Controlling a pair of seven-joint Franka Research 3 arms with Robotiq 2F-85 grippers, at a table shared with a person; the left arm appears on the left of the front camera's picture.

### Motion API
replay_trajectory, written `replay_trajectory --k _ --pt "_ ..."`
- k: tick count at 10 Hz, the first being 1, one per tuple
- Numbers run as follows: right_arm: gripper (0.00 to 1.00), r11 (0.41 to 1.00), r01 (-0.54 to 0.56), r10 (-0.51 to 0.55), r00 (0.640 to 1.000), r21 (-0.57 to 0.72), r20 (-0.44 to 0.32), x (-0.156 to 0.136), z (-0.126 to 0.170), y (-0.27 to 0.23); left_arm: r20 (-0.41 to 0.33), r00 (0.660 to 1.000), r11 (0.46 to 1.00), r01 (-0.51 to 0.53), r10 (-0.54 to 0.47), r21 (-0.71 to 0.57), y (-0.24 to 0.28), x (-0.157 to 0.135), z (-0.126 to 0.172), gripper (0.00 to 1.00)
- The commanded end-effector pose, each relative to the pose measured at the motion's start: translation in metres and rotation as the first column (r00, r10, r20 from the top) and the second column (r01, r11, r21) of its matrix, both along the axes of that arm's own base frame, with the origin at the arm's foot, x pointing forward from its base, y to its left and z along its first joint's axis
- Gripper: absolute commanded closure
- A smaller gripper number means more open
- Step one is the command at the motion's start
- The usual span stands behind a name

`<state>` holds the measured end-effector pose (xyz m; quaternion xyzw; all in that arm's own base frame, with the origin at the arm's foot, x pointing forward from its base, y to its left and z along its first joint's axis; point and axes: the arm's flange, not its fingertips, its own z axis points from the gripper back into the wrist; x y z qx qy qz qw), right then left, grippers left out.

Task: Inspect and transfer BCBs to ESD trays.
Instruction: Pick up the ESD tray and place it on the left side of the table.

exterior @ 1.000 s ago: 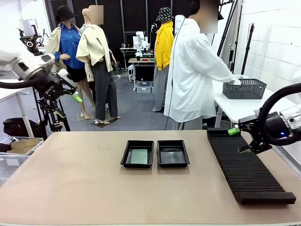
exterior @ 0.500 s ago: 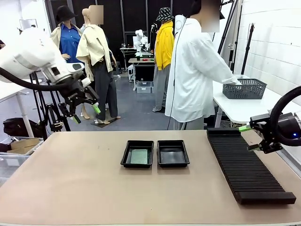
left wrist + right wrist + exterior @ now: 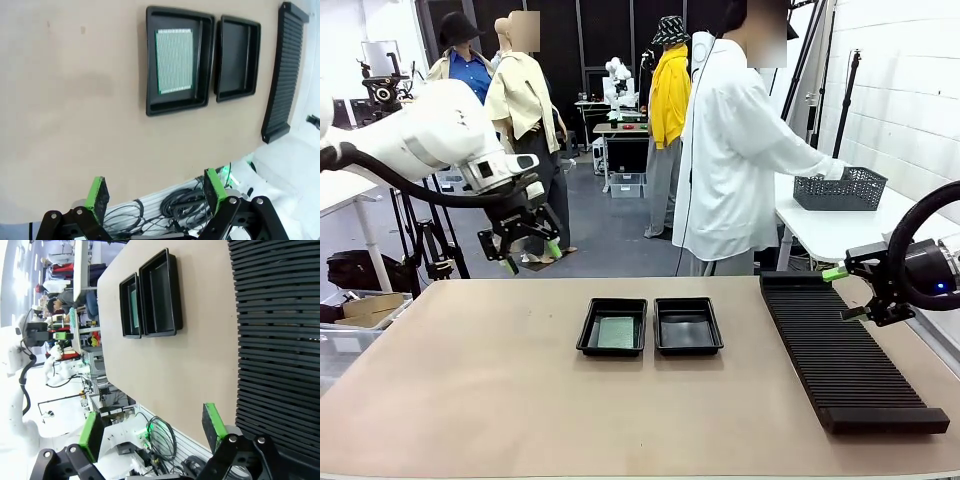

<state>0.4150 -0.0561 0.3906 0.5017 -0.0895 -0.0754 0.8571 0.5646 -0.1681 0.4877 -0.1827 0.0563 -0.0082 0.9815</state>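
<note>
BCB (image 3: 616, 332) lies flat in left ESD tray (image 3: 610, 352) — down-right of wide, empty left gripper (image 3: 531, 258), the nearer. Farther off, right gripper (image 3: 842, 293) wide too.

A white-painted brick wall (image 3: 900, 90) runs down the right side. Against it stands a white side table (image 3: 820, 230) carrying a grey mesh basket (image 3: 840, 190). The floor (image 3: 610, 235) is smooth grey, and dark panels (image 3: 560, 40) close off the back. Nearest is a broad tan table (image 3: 470, 380), with a cardboard box (image 3: 365, 308) low at left.
</note>
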Motion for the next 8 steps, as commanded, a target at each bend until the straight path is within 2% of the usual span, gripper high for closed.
replay_trajectory --k 1,3,8 --pt "0.0 1.0 0.002 -0.002 1.0 -0.011 0.003 0.001 0.0 0.0 0.032 0.997 0.996 -0.072 0.07 0.05 -0.022 0.009 -0.005 0.0" --pt "0.0 1.0 0.002 -0.002 1.0 -0.011 0.003 0.001 0.0 0.0 0.055 0.991 0.99 -0.128 0.125 0.06 -0.041 0.005 -0.021 0.0" --pt "0.0 1.0 0.002 -0.002 1.0 -0.011 0.003 0.001 0.0 0.0 0.085 0.992 0.987 -0.105 0.095 0.123 -0.075 -0.026 -0.058 0.0"
